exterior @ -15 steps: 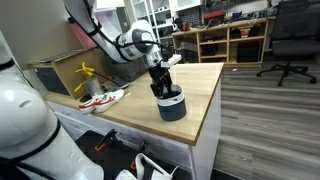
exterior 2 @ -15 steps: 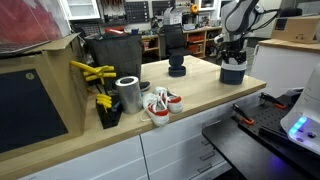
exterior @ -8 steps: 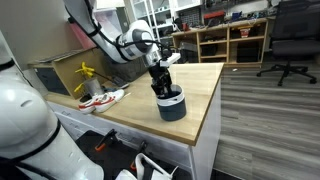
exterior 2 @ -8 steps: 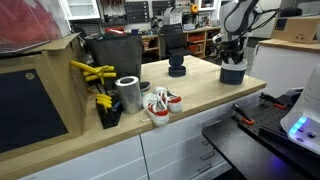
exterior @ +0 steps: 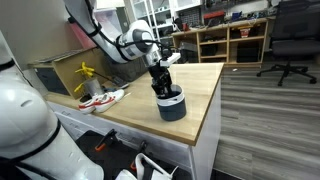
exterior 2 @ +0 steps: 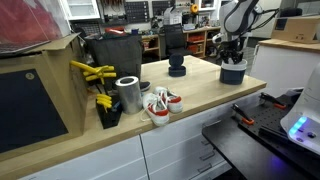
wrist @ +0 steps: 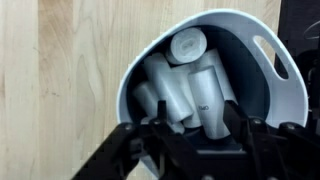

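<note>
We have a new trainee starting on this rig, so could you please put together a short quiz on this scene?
1. True or false: the gripper reaches down into the bucket, which holds white rolls.
2. What lies beside the metal can on the wooden counter? A) sneakers B) a laptop C) a fruit bowl
3. Fill in: the tools next to the can are ____ in colour.

Key: 1 true; 2 A; 3 yellow.
</note>
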You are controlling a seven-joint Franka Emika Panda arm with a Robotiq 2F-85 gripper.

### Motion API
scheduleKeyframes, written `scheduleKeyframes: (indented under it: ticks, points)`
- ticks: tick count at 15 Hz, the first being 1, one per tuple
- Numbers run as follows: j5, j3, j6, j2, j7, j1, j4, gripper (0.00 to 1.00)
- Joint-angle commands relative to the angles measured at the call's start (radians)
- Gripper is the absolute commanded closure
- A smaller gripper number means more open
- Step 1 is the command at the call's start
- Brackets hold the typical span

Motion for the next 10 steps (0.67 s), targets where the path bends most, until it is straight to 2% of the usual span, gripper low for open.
scheduleKeyframes:
  ticks: [1,3,5,10]
  points:
    - [0.034,-0.003,0.043,-0.038,-0.022,-0.019,-0.03,0.45]
    - [0.058,-0.006,0.069,-0.053,-0.03,-0.028,-0.042,0.52]
    - [0.08,-0.009,0.087,-0.071,-0.046,-0.037,-0.054,0.53]
    - [0.067,-0.026,0.103,-0.116,-0.056,-0.048,-0.095,0.53]
